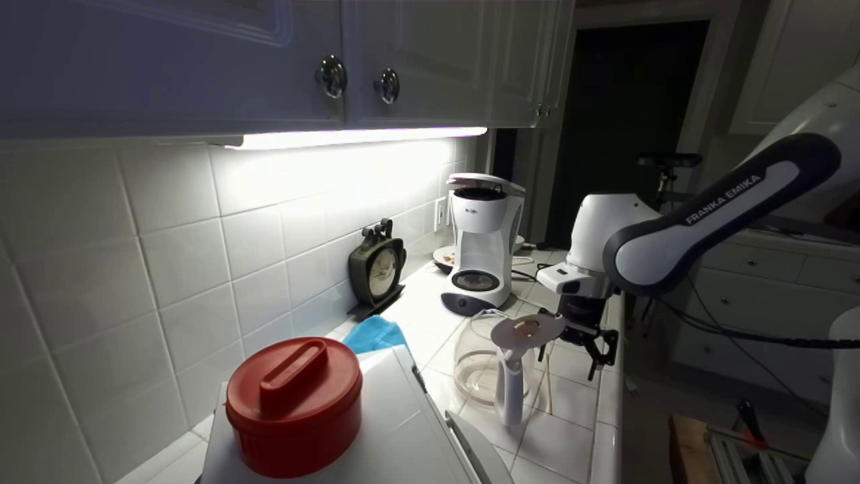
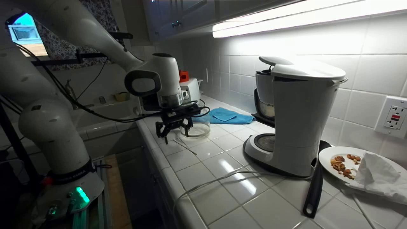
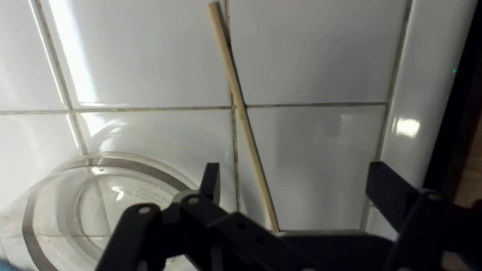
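Note:
My gripper (image 3: pixel 293 184) is open and empty, its black fingertips wide apart above the white tiled counter. It also hangs over the counter in both exterior views (image 1: pixel 566 363) (image 2: pixel 176 139). A thin wooden stick (image 3: pixel 244 120) lies on the tiles below, its near end between the fingers in the wrist view. The stick also shows in both exterior views (image 1: pixel 549 386) (image 2: pixel 187 148). A glass carafe (image 3: pixel 101 203) stands close beside the left finger. In an exterior view the carafe (image 1: pixel 470 366) has a white lid and handle; it also shows behind the gripper (image 2: pixel 200 128).
A white coffee maker (image 1: pixel 480 225) (image 2: pixel 299 127) stands with its lid raised. A blue cloth (image 2: pixel 229 116), a clock (image 1: pixel 377 272) and a red container (image 1: pixel 295 410) on a white appliance (image 1: pixel 403 423) are nearby. A plate of nuts (image 2: pixel 327 156), black handle (image 2: pixel 313 194) and cord (image 2: pixel 203 185) lie beyond.

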